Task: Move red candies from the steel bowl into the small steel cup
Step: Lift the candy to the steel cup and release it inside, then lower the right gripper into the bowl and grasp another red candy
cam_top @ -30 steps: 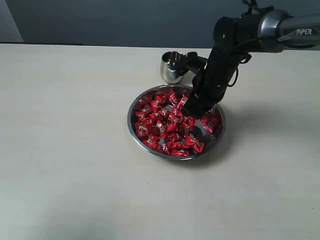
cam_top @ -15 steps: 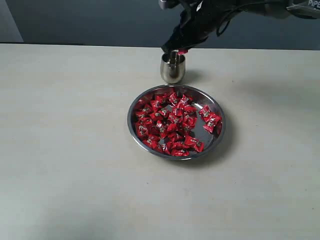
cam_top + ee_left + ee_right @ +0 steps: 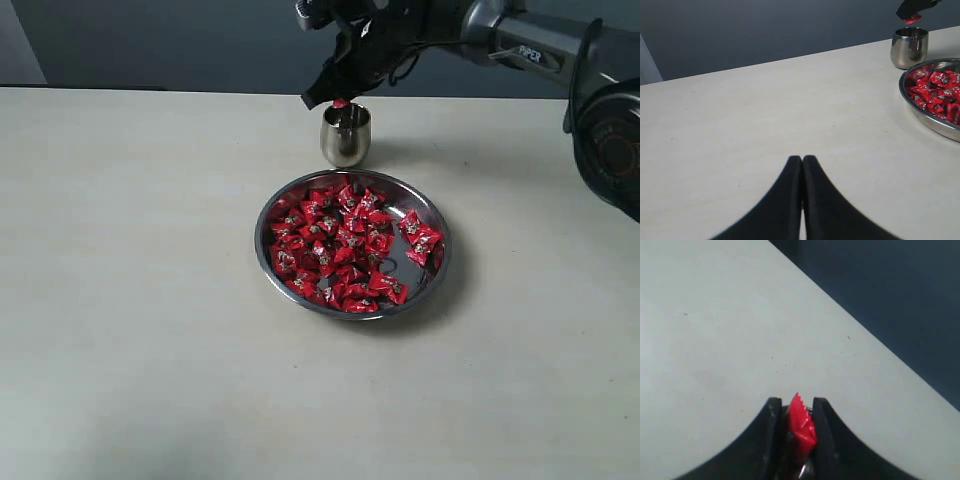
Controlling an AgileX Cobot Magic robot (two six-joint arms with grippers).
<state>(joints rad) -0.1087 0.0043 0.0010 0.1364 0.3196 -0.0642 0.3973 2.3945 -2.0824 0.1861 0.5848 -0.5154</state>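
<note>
- My right end effector [image 3: 796, 406] is clamped on one red candy [image 3: 800, 426], a black finger pressed against each flat side of it.
- The candy's long axis runs along my fingers [image 3: 772, 412]; its serrated wrapper end points outward, just past the fingertips, while the other end sits deep between them.
- In the exterior view this right end effector [image 3: 338, 99] slants downward, with the red candy [image 3: 341, 103] showing at its tip.
- The small steel cup [image 3: 346, 135] stands upright on the tabletop [image 3: 140, 300] directly under that tip; the candy hangs just above the cup's open mouth, apart from the rim.
- The steel bowl [image 3: 264, 262] sits near the cup, on the camera's side of it, the two not touching.
- The red candies [image 3: 335, 250] fill the bowl's left and middle, pointing every way; a few lie by the right wall, with bare steel between.
- Each wrapper bears a small pale-and-dark mark, too small to read.
- My right arm [image 3: 528, 53] reads "PIPER" in white letters.
- My left end effector [image 3: 802, 161] is well apart from the bowl, over bare tabletop, its fingers pressed together on nothing.
</note>
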